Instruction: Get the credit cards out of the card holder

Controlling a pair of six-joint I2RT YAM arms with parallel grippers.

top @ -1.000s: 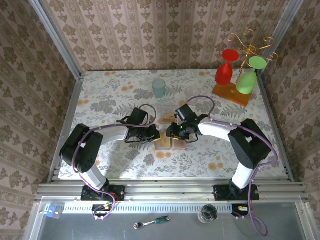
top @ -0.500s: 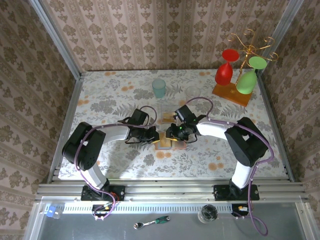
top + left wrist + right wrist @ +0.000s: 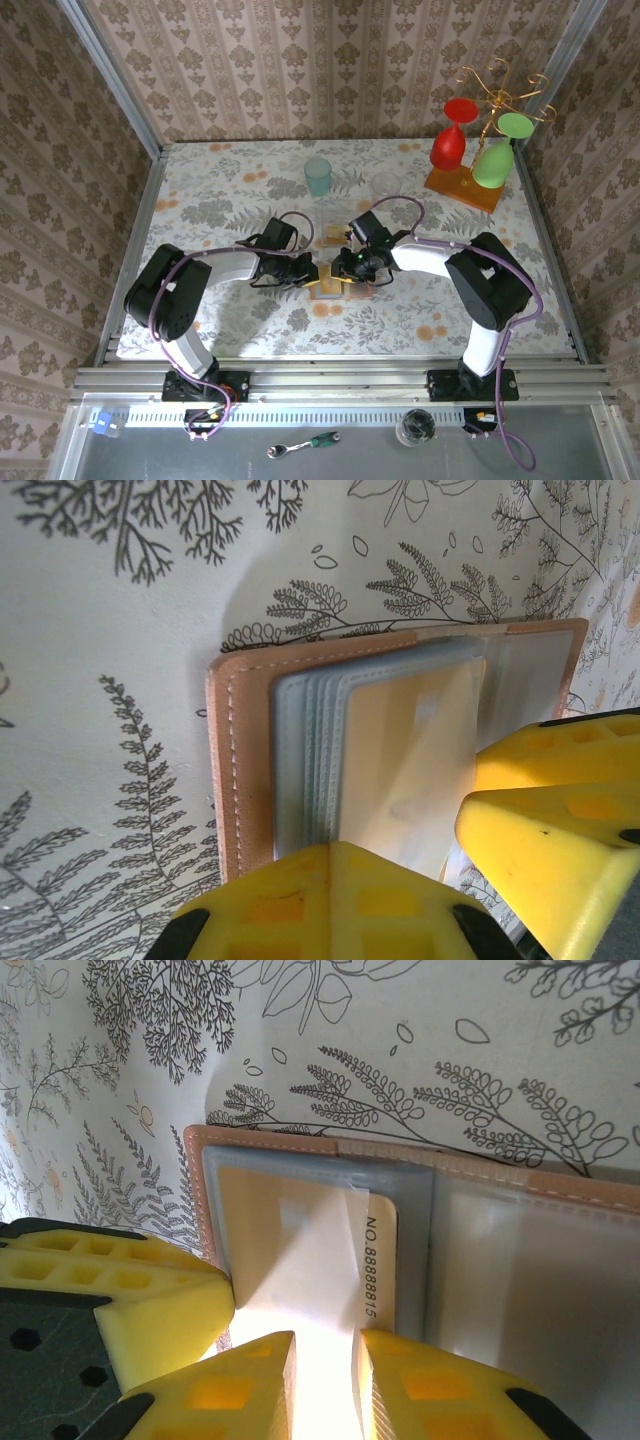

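One open card holder (image 3: 520,1260), one tan card (image 3: 260,1210)

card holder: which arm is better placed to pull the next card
Right. The right tool straddles the tan card's edge in the open card holder, nearly closed; the left tool is shut, seemingly pinning the holder.

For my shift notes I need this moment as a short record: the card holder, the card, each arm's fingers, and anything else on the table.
card holder: lying open, clear sleeves up
card: tan, numbered, inside a sleeve
left gripper: fingers shut, at the holder's edge
right gripper: fingers narrowly apart at the card's near edge; grip unclear
far side: teal cup; glass rack with red glass and green glass
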